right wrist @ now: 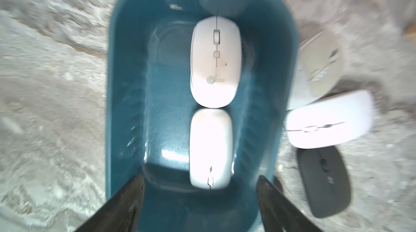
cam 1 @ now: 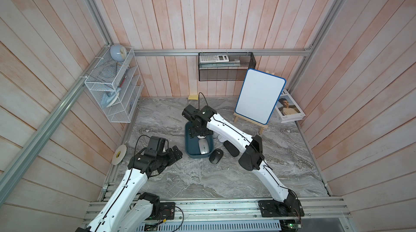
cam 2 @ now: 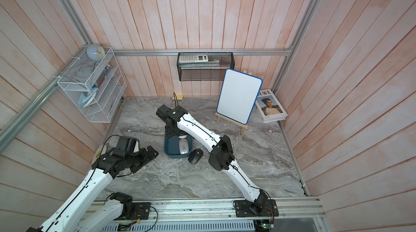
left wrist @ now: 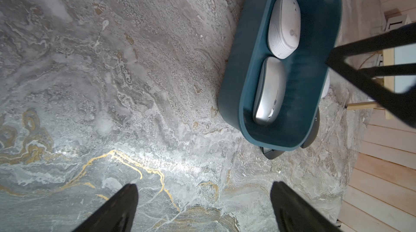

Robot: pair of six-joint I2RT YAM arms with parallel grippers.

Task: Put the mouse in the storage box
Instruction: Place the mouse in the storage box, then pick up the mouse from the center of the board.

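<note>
Right hand (right wrist: 200,180) hung released above the storage box (right wrist: 121,84); the silver mouse (right wrist: 210,147) lay inside, just below it, end to end with a white mouse (right wrist: 216,62). Left hand (left wrist: 203,184) stood unclenched beside the box.

glossy teal plastic storage box (right wrist: 126,107), marble-look tabletop (cam 1: 202,174)

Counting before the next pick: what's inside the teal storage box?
Two mice lie end to end inside the storage box: a white mouse and a silver mouse. The floor beneath them is covered; in both top views the right arm hides the box's far end.
</note>
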